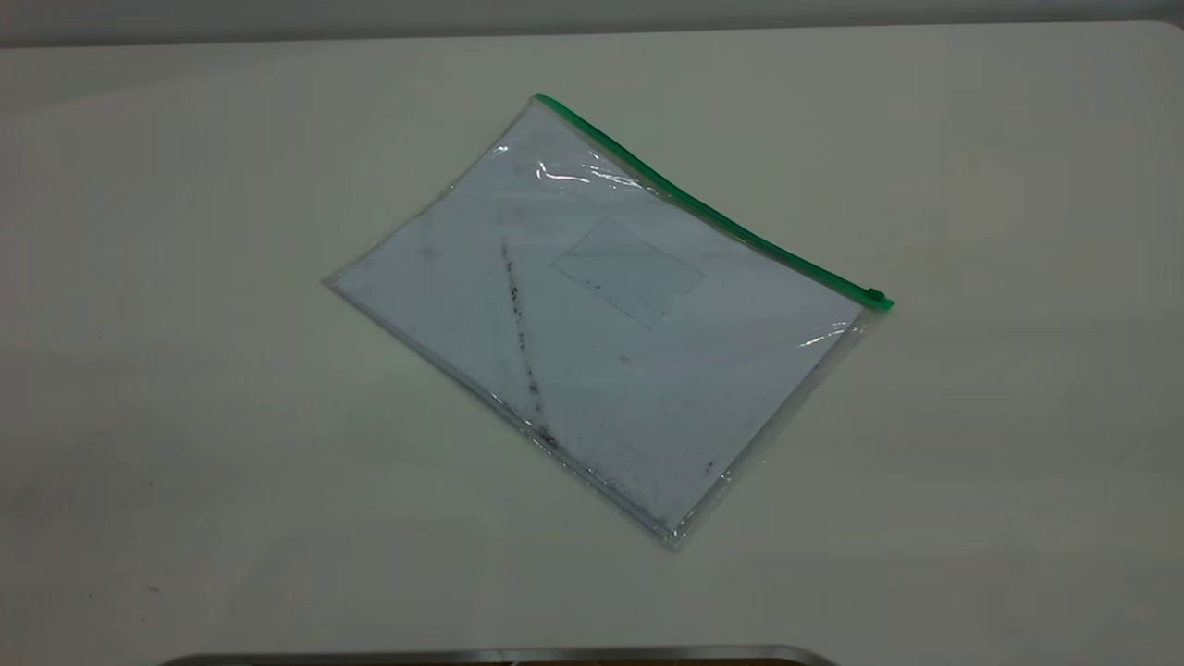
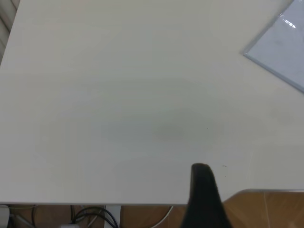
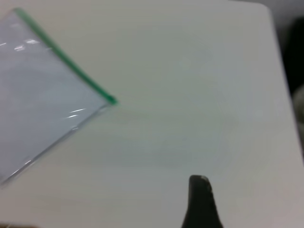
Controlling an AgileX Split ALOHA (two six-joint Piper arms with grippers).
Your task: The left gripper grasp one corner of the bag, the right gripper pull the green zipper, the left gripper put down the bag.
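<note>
Bag [image 1: 601, 319] lying flat mid-table [image 1: 185, 416], skewed; green zipper [image 1: 703, 215] along far edge, slider tab [image 1: 874, 297] at its right end. Left gripper [image 2: 205, 197] and right gripper [image 3: 200, 202] both hanging well apart from bag, one fingertip showing each, so can't tell jaw spread. Risks: flat corner gives left jaws little to bite, probably slides; tiny tab easily missed by right.

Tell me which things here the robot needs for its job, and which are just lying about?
For the job:
bag, lying flat on the table
green zipper along its far edge
left gripper, well short of the bag
right gripper, also away from it

Just lying about:
cables below the table edge
</note>
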